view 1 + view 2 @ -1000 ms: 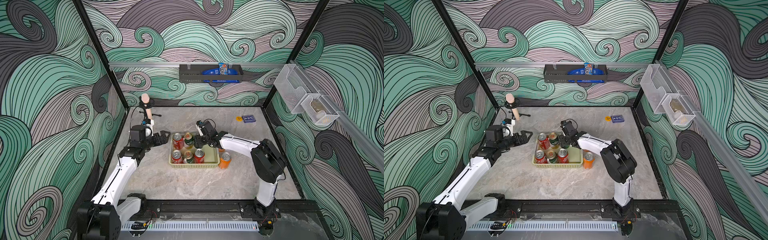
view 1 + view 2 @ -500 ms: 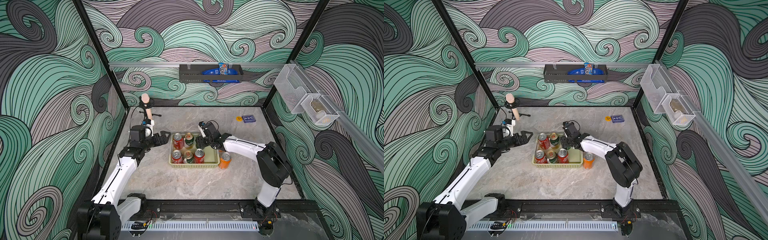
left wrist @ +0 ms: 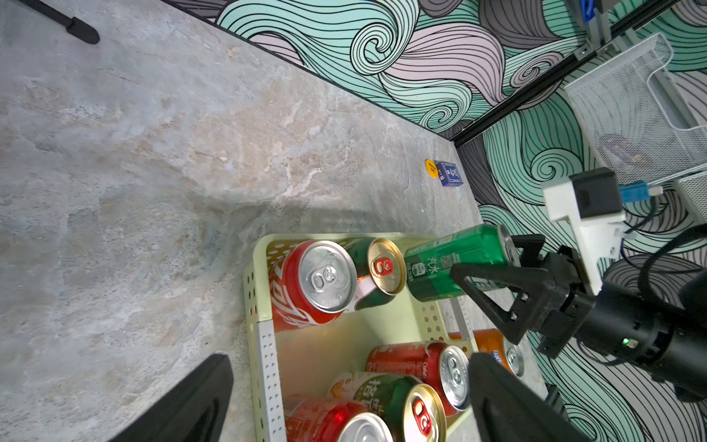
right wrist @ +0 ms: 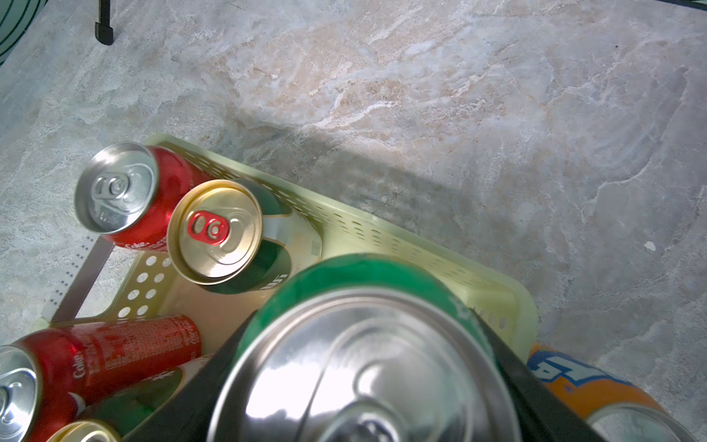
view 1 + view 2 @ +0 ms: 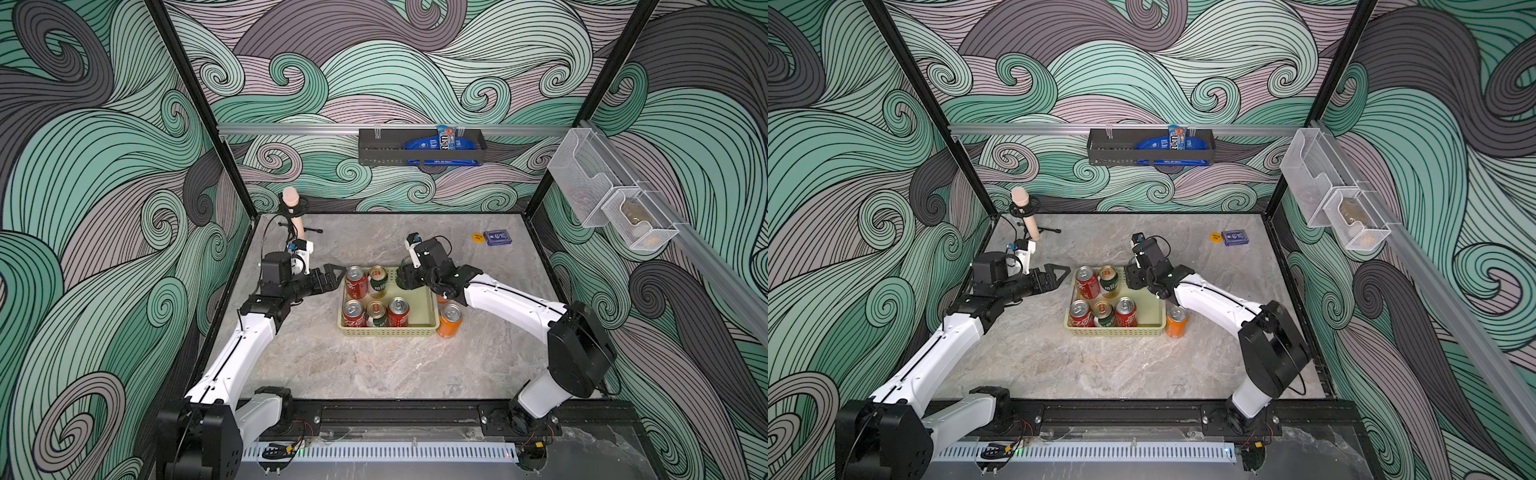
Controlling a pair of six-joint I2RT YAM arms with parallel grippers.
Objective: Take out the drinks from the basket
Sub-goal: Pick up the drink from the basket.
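nearest the robot's base, an orange can [image 5: 450,321] stands upright on the table [image 5: 332,365] just beside the near right corner of the basket [image 5: 386,331], so one drink is plainly out. a sliver of orange [image 5: 441,298] under the right arm just behind it may be a second, but too little shows to be sure. inside the basket the near row holds the near left red can [image 5: 353,312], the near dark green can [image 5: 376,312] and the near right red can [image 5: 398,311], all upright and packed together. the far row holds the far red can [image 5: 356,283] and the far dark green can [image 5: 378,282] at its left end. past them, over the basket's far right corner, the right gripper [image 3: 486,256] is clamped on the bright green can [image 3: 443,260], which hangs tilted above the rim, lifted but not yet set down outside. the left gripper [image 5: 332,277] hovers just beside the basket's left wall, jaws wide apart and empty. by this reckoning five drinks are left inside, with a sixth in the grip.
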